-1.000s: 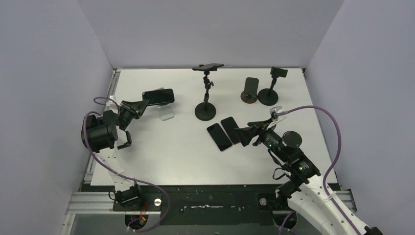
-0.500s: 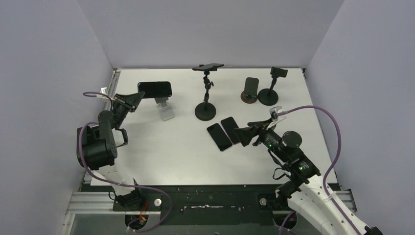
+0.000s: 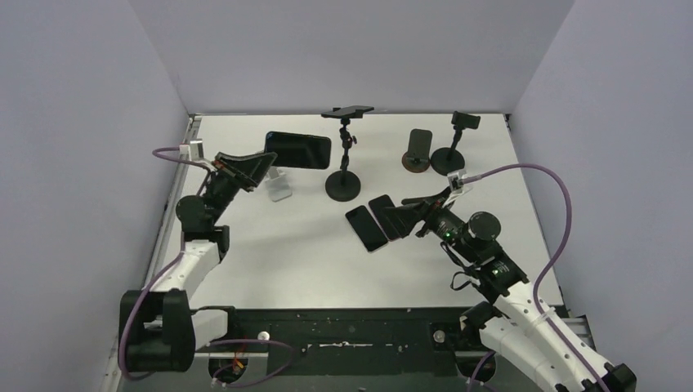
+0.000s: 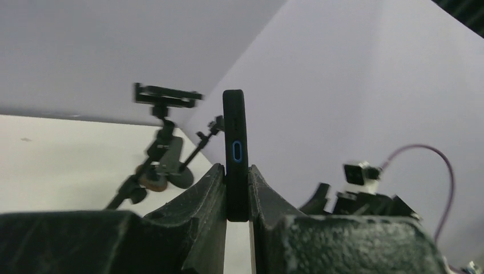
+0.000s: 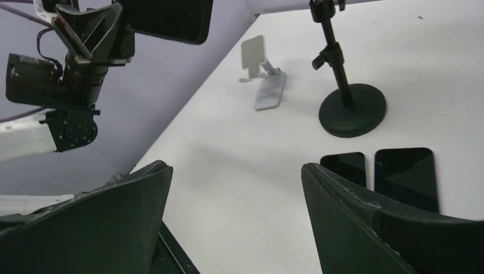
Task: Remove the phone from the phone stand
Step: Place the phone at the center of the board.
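Observation:
A black phone (image 3: 298, 150) hangs in the air above and to the right of the small white phone stand (image 3: 279, 184), apart from it. My left gripper (image 3: 263, 159) is shut on the phone's left end. The left wrist view shows the phone (image 4: 236, 154) edge-on, pinched between both fingers of that gripper (image 4: 237, 191). In the right wrist view the bare stand (image 5: 263, 80) sits on the table with the held phone (image 5: 165, 20) high above it. My right gripper (image 5: 237, 188) stands open over the table centre (image 3: 402, 218), nothing between its fingers.
Two black phones (image 3: 366, 228) (image 3: 384, 216) lie flat side by side by the right gripper. A black tripod stand (image 3: 344, 155) with a phone clamped on top (image 3: 347, 111) rises mid-table. Two more dark stands (image 3: 419, 150) (image 3: 453, 143) sit at the back right.
The left arm has stretched forward and swung right, carrying the phone up and to the right, over the white stand. The right arm has edged slightly forward.

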{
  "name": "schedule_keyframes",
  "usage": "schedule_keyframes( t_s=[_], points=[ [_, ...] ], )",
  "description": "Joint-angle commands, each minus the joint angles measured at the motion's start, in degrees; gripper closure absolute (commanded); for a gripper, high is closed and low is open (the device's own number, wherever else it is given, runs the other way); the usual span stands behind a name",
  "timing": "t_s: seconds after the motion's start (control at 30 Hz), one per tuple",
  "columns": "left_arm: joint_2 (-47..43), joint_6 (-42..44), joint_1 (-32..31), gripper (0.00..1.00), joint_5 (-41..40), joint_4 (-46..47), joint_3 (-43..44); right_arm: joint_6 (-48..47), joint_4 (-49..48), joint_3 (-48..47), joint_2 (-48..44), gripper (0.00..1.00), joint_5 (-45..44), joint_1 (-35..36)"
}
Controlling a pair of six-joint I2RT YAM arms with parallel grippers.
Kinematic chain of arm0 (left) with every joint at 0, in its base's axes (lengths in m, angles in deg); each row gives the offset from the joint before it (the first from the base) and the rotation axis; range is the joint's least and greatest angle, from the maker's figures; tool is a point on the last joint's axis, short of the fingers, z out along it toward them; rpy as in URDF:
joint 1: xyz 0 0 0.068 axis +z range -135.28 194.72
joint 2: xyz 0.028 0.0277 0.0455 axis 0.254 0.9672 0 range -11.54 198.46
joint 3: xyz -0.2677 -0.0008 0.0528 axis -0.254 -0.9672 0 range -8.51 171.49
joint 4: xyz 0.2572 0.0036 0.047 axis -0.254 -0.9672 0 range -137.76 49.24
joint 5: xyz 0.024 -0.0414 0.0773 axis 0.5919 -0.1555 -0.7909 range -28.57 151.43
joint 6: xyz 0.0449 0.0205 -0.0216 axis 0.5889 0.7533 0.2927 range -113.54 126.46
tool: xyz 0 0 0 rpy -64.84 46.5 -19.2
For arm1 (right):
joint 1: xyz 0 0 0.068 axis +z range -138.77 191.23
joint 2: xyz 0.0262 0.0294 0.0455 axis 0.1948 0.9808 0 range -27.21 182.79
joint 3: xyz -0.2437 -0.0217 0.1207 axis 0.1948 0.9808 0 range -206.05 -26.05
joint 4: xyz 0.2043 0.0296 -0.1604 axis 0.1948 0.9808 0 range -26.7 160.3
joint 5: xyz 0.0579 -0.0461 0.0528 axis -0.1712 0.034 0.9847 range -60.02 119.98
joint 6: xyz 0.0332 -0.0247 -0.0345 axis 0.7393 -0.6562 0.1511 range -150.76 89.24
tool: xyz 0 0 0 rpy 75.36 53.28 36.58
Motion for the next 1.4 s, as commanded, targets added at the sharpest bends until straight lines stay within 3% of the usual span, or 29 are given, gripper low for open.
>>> schedule_keyframes(
  t_s=[0.0,0.1,0.27,0.47,0.63,0.83,1.1,1.37],
  points=[
    [-10.1,6.2,-9.6,1.0,-8.2,-7.3,-0.2,11.6,-18.8,0.7,3.3,0.12,2.5,0.6],
    [-13.5,5.4,-15.1,1.0,-14.7,-8.0,-2.1,20.4,-35.5,4.8,5.1,0.09,-0.7,1.6],
    [-16.9,0.3,-20.8,1.0,-23.7,-4.4,-5.1,25.7,-50.2,3.8,13.5,0.07,-5.8,8.0],
    [-20.7,6.6,-25.9,1.0,-25.2,-14.5,-1.0,23.8,-49.4,0.6,18.0,0.06,-9.9,12.5],
    [-21.6,8.5,-26.5,1.0,-26.7,-20.1,-1.1,22.3,-41.5,1.5,16.8,0.06,-11.1,12.6],
    [-20.4,5.4,-26.8,1.0,-28.1,-19.7,-2.1,25.6,-38.6,-2.0,24.1,0.06,0.4,10.8],
    [-19.1,3.9,-27.8,1.0,-28.4,-20.7,-0.5,37.2,-59.0,-3.4,38.4,0.06,14.4,8.8],
    [-19.0,1.4,-29.2,1.0,-28.9,-19.0,-1.3,44.7,-72.8,-5.7,49.2,0.08,18.5,10.4]
  ],
)
